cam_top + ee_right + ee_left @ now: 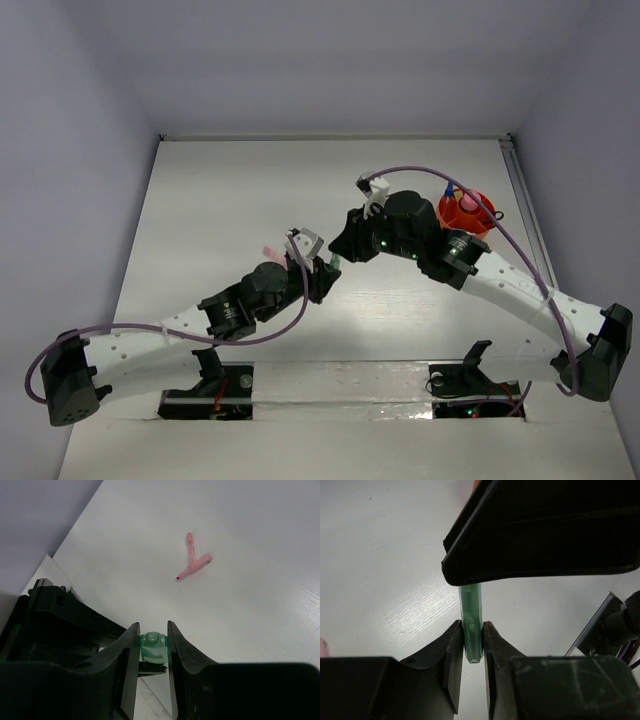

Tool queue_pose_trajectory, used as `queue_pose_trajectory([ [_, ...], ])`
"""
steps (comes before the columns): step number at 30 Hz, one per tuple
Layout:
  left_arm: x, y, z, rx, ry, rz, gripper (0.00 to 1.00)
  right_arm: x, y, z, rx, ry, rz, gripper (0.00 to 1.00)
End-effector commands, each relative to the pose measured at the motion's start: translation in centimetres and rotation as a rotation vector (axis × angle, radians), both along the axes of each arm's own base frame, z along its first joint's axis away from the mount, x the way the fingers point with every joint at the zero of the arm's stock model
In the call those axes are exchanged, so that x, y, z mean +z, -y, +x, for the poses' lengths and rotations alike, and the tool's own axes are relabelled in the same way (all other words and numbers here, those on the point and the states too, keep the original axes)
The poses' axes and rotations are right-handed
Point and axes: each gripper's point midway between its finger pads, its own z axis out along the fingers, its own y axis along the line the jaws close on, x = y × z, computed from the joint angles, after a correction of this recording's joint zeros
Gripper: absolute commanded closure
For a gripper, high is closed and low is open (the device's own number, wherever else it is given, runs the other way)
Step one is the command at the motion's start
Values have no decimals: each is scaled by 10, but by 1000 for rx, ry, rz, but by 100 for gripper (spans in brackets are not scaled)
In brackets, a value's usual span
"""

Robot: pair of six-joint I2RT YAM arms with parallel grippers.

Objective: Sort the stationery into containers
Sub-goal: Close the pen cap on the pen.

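Handover, probably. Top view: left gripper [322,272] and right gripper [345,250] meet mid-table on the green marker [333,262]; orange bowl [470,212] sits behind the right arm. Left wrist: jaws clamped on one end. Right wrist: jaws pinch the other end; pink markers [192,562] lie beyond. Left should release only once right's hold is firm.

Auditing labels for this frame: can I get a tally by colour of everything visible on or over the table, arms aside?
green marker: 1
pink markers: 2, lying touching; too small to rule out that they are parts of one
orange bowl: 1, contents mostly hidden and not counted
Total: 4
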Motion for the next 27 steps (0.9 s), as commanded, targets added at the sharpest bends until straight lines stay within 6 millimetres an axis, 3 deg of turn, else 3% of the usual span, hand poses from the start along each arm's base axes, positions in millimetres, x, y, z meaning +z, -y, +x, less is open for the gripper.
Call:
queue_pose_trajectory([
  [1, 145, -2, 15, 70, 218, -351, 100, -65, 4, -36, 47, -158, -131, 100],
  [4, 159, -2, 18, 82, 239, -356, 100, -73, 0, -41, 48, -167, -118, 100],
  [9, 189, -8, 25, 101, 282, -387, 100, -104, 6, -51, 28, -226, -126, 100],
  [13, 201, -6, 22, 59, 284, -421, 100, -132, 9, -58, 16, -270, -141, 100],
  [18, 203, -2, 18, 31, 274, -433, 100, -146, 7, -60, 12, -292, -132, 100],
  [21, 186, 8, 15, -9, 238, -414, 100, -132, 8, -46, -34, -227, -119, 100],
  [22, 179, 13, 11, -40, 225, -405, 100, -113, 4, -37, -52, -185, -97, 100],
  [24, 150, 17, 9, -57, 162, -385, 89, -95, 7, -17, -106, -132, -80, 100],
  [25, 142, 19, 6, -69, 142, -384, 84, -73, 3, -5, -122, -95, -34, 100],
  [26, 131, 19, 5, -73, 120, -381, 72, -61, 6, 9, -154, -72, -7, 100],
  [27, 110, 20, 4, -73, 75, -367, 68, -51, 10, 22, -196, -42, 9, 100],
])
